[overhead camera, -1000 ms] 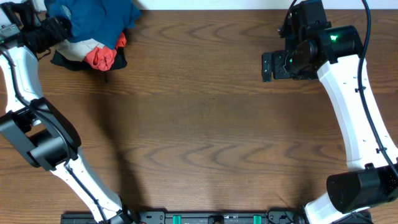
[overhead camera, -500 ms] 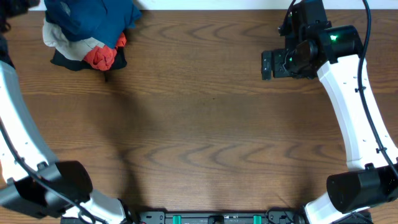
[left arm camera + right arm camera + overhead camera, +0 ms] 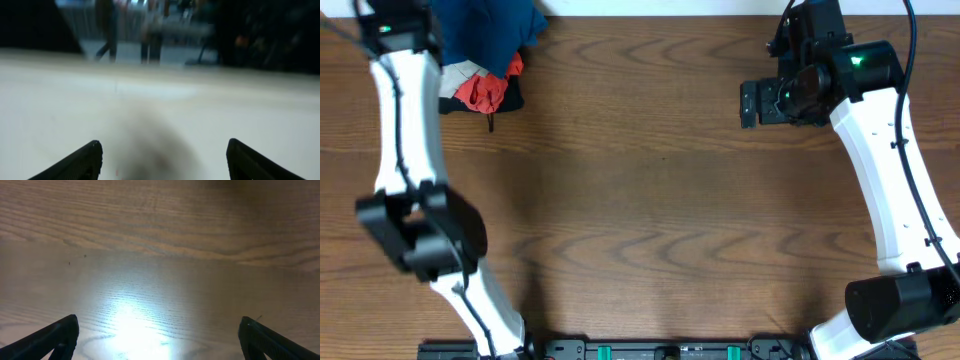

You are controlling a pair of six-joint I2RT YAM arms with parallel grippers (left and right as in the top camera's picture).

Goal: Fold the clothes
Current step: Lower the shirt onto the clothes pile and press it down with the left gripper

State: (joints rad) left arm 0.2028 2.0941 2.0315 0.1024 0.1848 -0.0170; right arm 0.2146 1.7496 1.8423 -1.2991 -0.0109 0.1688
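**Q:** How many garments appear, and where is the one to be folded?

**A:** Four, in one heap at the far left corner of the wooden table (image 3: 640, 200). One teal-blue shirt (image 3: 485, 25) lies crumpled on top and is cut off by the upper edge of the overhead view. Beneath it lie one pale beige garment (image 3: 458, 72), one orange-red garment (image 3: 480, 93) and one black garment (image 3: 510, 98). All four touch.

**Q:** And how many arms?

**A:** Two. The left arm (image 3: 405, 110) reaches up the left side, and its white link crosses the heap's left edge. The right arm (image 3: 880, 160) stands over bare wood at the far right, well apart from the heap.

**Q:** What is the state of each tool?

**A:** In the left wrist view, the left gripper (image 3: 164, 150) shows two dark fingertips spread wide with nothing between them. The scene beyond is blurred, a pale surface with dim shapes. In the right wrist view, the right gripper (image 3: 159, 327) also has its two fingertips wide apart, holding nothing. It is above wood grain with one bright glare patch.
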